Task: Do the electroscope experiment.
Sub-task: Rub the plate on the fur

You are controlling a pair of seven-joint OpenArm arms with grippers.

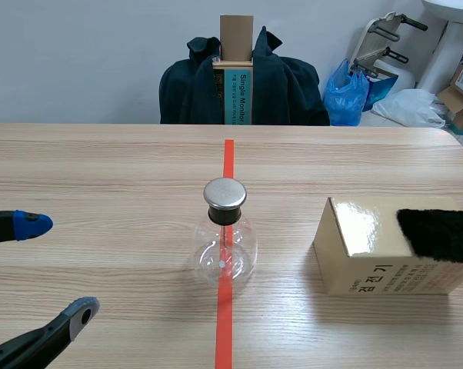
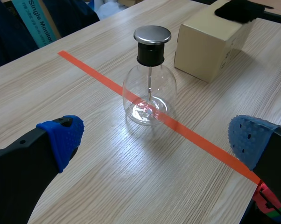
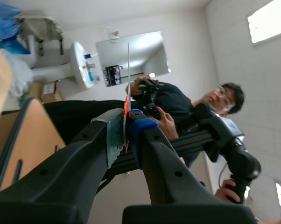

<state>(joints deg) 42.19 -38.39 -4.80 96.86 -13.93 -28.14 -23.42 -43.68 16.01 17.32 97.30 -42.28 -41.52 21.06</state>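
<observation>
The electroscope is a clear glass flask with a black neck and a round metal cap, standing on the orange tape line mid-table. In the left wrist view the electroscope stands just ahead of my left gripper, whose blue pads are wide apart and hold nothing. In the scene view the left gripper is open at the table's near left. My right gripper points away from the table and is shut on a thin flat object with a red mark. It does not appear in the scene view.
A tan cardboard box with a black furry cloth on top stands right of the flask. Beyond the far edge is a chair with a dark jacket and a blue bag. A person shows in the right wrist view.
</observation>
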